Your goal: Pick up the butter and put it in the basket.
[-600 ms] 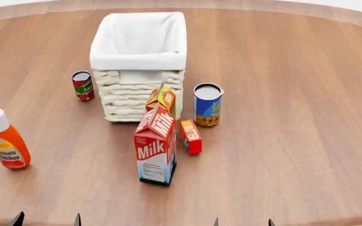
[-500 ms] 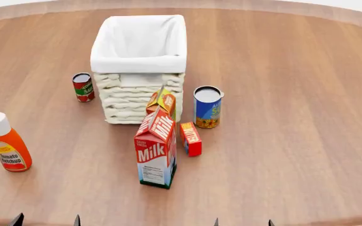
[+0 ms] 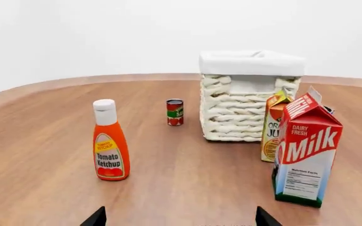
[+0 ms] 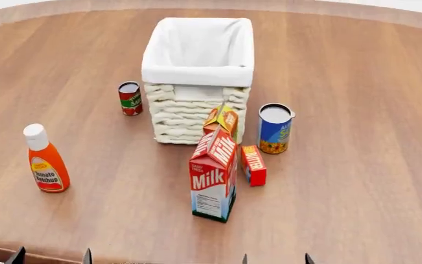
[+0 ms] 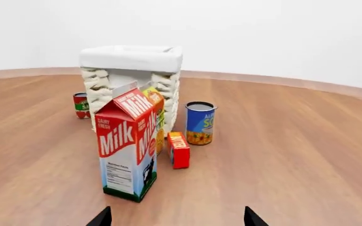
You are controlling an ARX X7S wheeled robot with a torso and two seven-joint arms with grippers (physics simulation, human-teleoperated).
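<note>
The round wooden table (image 4: 357, 165) takes up nearly everything in sight. On it, toward the far side, stands the basket (image 4: 196, 110), a square cream wicker thing with white cloth folded over its rim, the biggest item there. In front of it the milk carton (image 4: 213, 179) stands upright, red and white, and between the two is the juice carton (image 4: 223, 120), orange-yellow, just beside the basket's front wall. Off to the robot's left stands the ketchup bottle (image 4: 46, 162), well apart from the rest. To the right of the basket's front corner is the blue-and-yellow can (image 4: 275, 129); near the basket's left side is the small red can (image 4: 129, 98).

The butter (image 4: 254, 165) is a small slim red box with white lettering on top, orange-yellow accents and a red side, standing on the table just right of the milk carton and in front of the blue can.

Only the dark fingertips of the left gripper (image 4: 52, 256) and right gripper (image 4: 276, 259) poke in at the near edge; both are spread wide, holding nothing.
</note>
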